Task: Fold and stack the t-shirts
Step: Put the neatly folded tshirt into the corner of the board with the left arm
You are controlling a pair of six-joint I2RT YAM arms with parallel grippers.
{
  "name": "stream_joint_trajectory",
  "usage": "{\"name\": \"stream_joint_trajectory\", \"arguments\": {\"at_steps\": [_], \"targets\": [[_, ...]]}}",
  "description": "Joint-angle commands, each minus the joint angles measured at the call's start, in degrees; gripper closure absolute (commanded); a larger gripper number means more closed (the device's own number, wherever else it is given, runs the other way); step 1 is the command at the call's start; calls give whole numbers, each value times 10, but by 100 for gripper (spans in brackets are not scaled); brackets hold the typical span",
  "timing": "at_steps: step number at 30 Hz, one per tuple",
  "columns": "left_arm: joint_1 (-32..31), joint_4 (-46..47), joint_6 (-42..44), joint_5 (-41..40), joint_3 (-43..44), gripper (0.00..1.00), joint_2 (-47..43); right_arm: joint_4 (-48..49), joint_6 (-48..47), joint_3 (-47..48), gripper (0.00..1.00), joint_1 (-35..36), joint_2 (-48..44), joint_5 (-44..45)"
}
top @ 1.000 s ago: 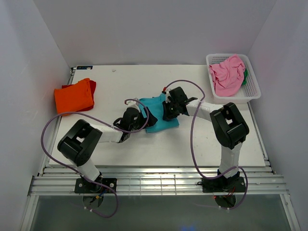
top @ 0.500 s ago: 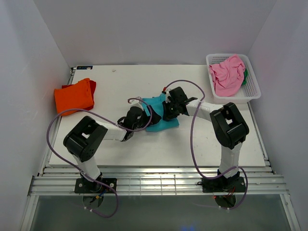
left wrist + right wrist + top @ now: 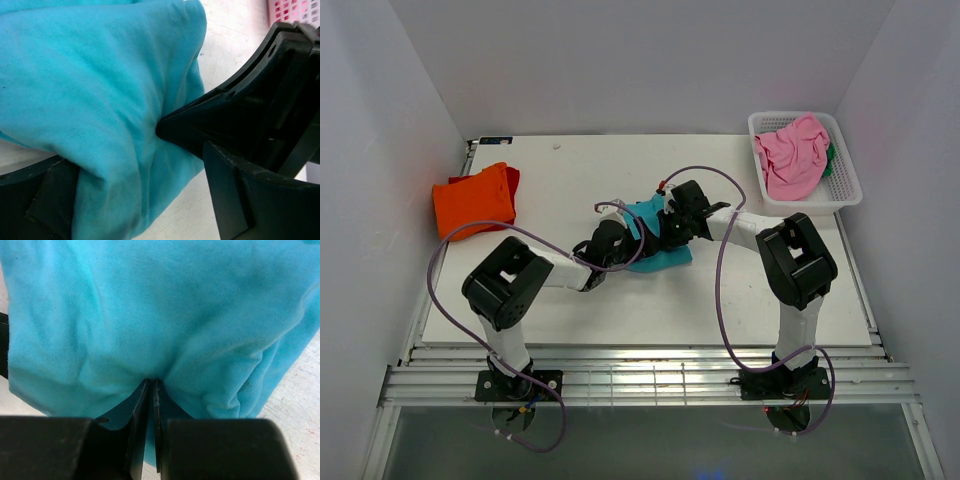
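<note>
The teal t-shirt [image 3: 656,240] lies bunched at the table's middle, between my two grippers. My left gripper [image 3: 623,238] is at the shirt's left edge and is starting to close on a thick fold of teal cloth [image 3: 100,100]. Its fingertips [image 3: 170,127] press into the fold. My right gripper [image 3: 670,226] is at the shirt's far right side, shut on a thin pinch of the same cloth [image 3: 150,315]. The orange t-shirt [image 3: 474,199] lies folded at the far left. The pink t-shirt [image 3: 792,154] sits in the white basket [image 3: 848,185] with a bit of green cloth [image 3: 832,160] beside it.
The white lattice basket stands at the back right corner. White walls enclose the table on the left, back and right. Purple cables loop from both arms over the table's near half.
My left gripper has moved right toward the right gripper, open over the teal shirt's left edge. The shirt now looks narrower and more bunched. The right gripper has hardly moved.
</note>
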Motion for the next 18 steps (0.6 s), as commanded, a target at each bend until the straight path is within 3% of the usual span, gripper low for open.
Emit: {"name": "stream_joint_trajectory", "arguments": {"at_steps": [1, 4, 8, 11, 18], "targets": [[-13, -67, -8, -4, -7, 6, 26, -32, -6, -8, 87, 4, 11, 20], [-14, -67, -6, -22, -10, 15, 27, -30, -6, -16, 87, 4, 3, 17], [-14, -67, -3, -41, -13, 39, 35, -28, -5, -22, 87, 4, -4, 16], [-14, -67, 3, -43, -7, 52, 45, -28, -5, -22, 87, 5, -5, 14], [-13, -67, 12, -49, 3, 69, 65, -25, -6, -34, 87, 11, -12, 8]]}}
